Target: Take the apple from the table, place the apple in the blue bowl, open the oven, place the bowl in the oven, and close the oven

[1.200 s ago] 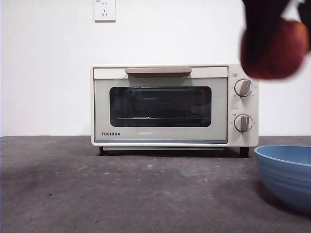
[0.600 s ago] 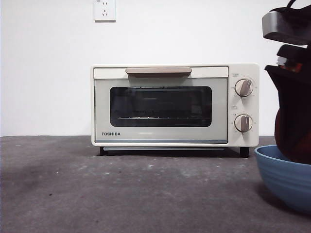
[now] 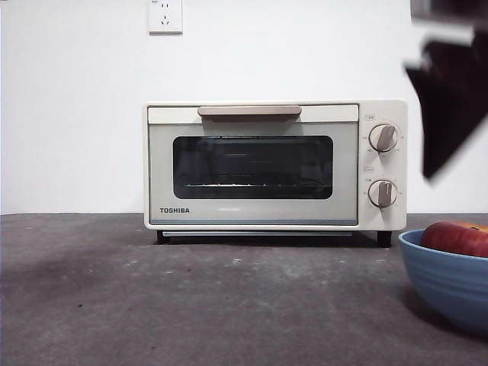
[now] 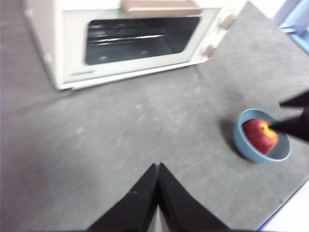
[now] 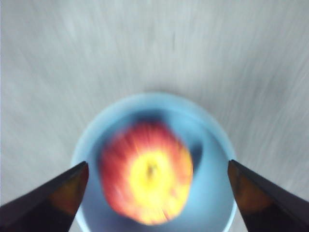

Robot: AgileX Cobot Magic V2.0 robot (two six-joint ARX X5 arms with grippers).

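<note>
Resting inside the matte blue bowl (image 5: 212, 203), the red, yellow-topped apple (image 5: 147, 181) sits below the right pincer (image 5: 157, 186), spread wide, empty; left pincer (image 4: 158, 166) pressed together.

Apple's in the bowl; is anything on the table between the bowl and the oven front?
Nothing visible. The blue bowl with the apple sits apart from the oven, bare table between. The oven door is shut.
</note>
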